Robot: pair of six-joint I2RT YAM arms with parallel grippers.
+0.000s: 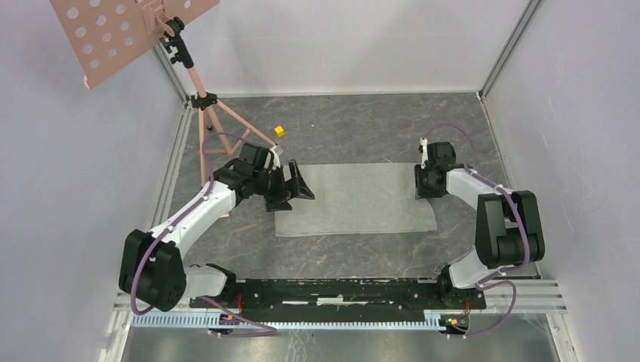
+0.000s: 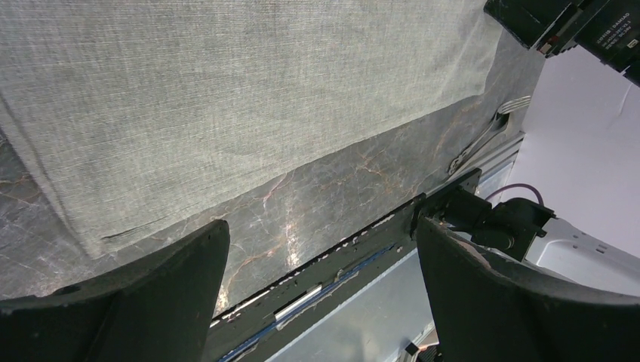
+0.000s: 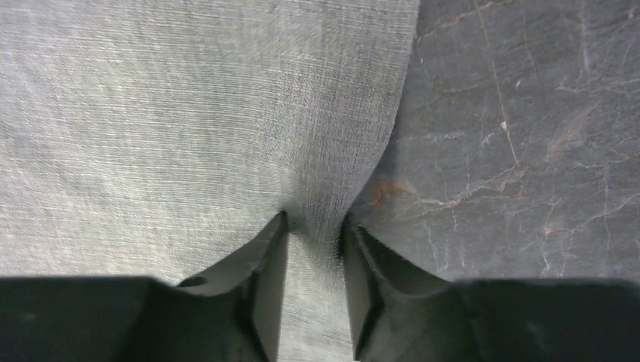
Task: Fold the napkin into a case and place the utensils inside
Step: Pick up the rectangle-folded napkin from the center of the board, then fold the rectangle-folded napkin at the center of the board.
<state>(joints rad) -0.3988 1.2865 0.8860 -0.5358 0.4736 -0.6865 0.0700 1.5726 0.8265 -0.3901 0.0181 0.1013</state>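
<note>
The pale grey-green napkin (image 1: pixel 355 200) lies flat on the dark marble table, a wide rectangle. It partly fills the left wrist view (image 2: pixel 241 98) and the right wrist view (image 3: pixel 189 113). My left gripper (image 1: pixel 294 190) is open and empty over the napkin's left edge; its jaws stand wide apart in the left wrist view (image 2: pixel 321 249). My right gripper (image 1: pixel 426 185) is at the napkin's right edge, closing on a puckered pinch of cloth (image 3: pixel 313 226). A silver fork (image 2: pixel 487 136) lies on the table past the napkin's near right corner. No spoon shows.
A small yellow cube (image 1: pixel 278 130) sits on the table behind the napkin. A pink stand's tripod (image 1: pixel 207 113) occupies the far left corner. The black rail (image 1: pixel 340 290) runs along the near edge. Grey walls enclose the table.
</note>
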